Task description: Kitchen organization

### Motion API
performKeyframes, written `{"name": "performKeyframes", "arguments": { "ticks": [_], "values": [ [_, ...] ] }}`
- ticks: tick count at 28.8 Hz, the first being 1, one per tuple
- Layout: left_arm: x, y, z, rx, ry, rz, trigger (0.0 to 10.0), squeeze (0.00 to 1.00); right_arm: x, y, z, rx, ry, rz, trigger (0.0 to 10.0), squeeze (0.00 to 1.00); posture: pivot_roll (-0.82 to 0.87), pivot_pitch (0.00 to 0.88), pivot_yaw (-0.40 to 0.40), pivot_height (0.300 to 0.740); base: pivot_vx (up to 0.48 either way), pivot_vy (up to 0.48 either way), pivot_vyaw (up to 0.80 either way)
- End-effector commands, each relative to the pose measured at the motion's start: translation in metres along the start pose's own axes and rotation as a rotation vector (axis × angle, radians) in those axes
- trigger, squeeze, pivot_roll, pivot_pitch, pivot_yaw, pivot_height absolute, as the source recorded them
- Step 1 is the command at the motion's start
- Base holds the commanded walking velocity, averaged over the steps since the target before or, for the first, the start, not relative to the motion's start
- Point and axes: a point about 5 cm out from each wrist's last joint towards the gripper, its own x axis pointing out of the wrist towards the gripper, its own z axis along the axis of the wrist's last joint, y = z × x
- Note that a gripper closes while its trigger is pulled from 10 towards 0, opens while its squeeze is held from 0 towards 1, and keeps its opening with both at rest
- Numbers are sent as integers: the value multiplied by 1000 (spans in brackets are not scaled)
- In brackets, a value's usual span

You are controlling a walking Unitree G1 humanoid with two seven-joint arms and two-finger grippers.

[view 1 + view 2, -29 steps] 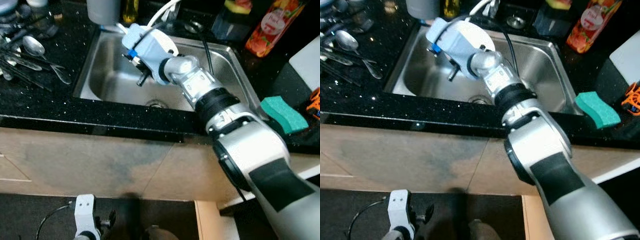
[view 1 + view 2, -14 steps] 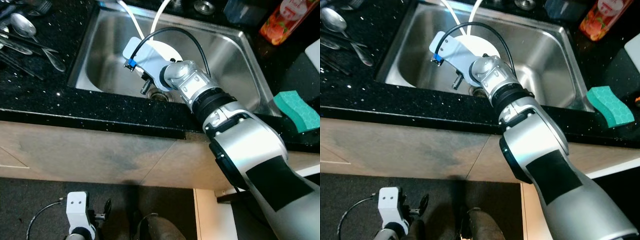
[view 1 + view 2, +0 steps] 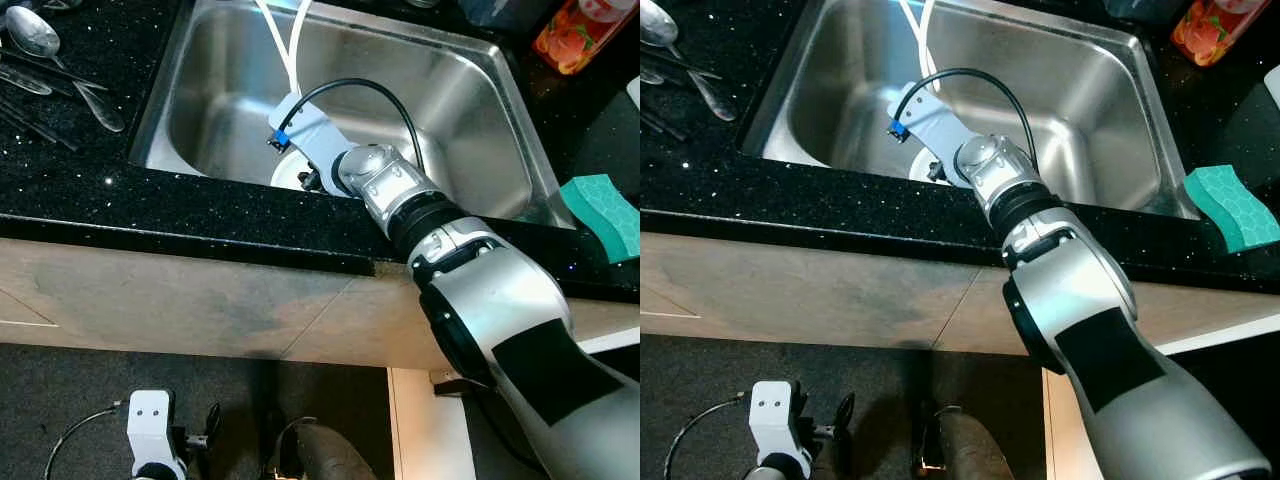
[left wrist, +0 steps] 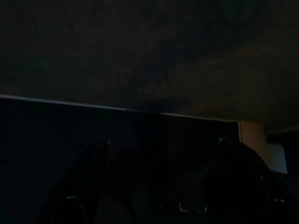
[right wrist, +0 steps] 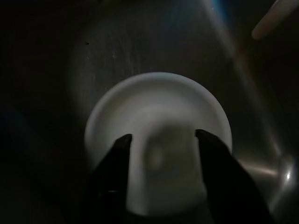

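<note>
A white round dish (image 5: pixel 156 140) lies on the bottom of the steel sink (image 3: pixel 215 95). My right gripper (image 5: pixel 161 137) is down in the sink at the dish, with its two black fingers (image 5: pixel 117 158) over the dish's middle. In the left eye view the right wrist (image 3: pixel 315 145) covers most of the dish (image 3: pixel 287 170); whether the fingers touch it is unclear. My left gripper (image 4: pixel 163 142) hangs idle low by the dark floor, its fingers apart in a very dark view.
Spoons and other cutlery (image 3: pixel 50 60) lie on the black counter left of the sink. A green sponge (image 3: pixel 605 210) sits on the counter at the right, an orange bottle (image 3: pixel 575 35) behind it. Two white tubes (image 3: pixel 285 45) hang into the sink. The counter's front edge (image 3: pixel 180 240) overhangs beige cabinet fronts.
The head view has tilted and shifted. My right gripper has dropped from above the sink's rear to low, at the white dish at the sink bottom.
</note>
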Motion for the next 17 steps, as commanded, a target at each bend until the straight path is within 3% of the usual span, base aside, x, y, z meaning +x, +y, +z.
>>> {"name": "performKeyframes", "arguments": {
  "ticks": [1, 3, 4, 6, 7, 10, 11, 17],
  "values": [
    [-5, -5, -12, -22, 50, -6, 10000, 0, 4, 8, -18, 71, 44, 17, 10000, 1000, 129, 331, -206, 740, 0, 0, 0],
    [-2, -6, -10, -23, 53, -8, 10000, 0, 0, -1, -6, 134, -40, 9, 10000, 1000, 126, 320, -204, 740, 0, 0, 0],
    [-1, -6, -10, -24, 53, -8, 10000, 0, -2, -5, -2, 166, -69, 14, 10000, 271, 124, 310, -198, 740, 0, 0, 0],
    [1, -7, -9, -25, 53, -8, 10000, 0, -4, -9, 2, 202, -100, 21, 10000, 271, 124, 310, -198, 740, 0, 0, 0],
    [3, -7, -7, -24, 51, -11, 10000, 0, -7, -14, 7, 252, -139, 46, 10000, 0, 124, 294, -192, 740, 0, 0, 0],
    [13, -6, -1, -22, 45, -15, 10000, 0, -19, -31, 20, 380, -287, 115, 10000, 0, 118, 264, -179, 740, 0, 0, 0],
    [18, -4, 5, -19, 38, -16, 10000, 0, -27, -42, 25, 477, -382, 162, 10000, 0, 116, 244, -172, 740, 0, 0, 0],
    [28, -1, 14, -15, 26, -14, 10000, 0, -43, -61, 31, 611, -563, 228, 10000, 0, 114, 222, -160, 740, 0, 0, 0]
  ]
}}
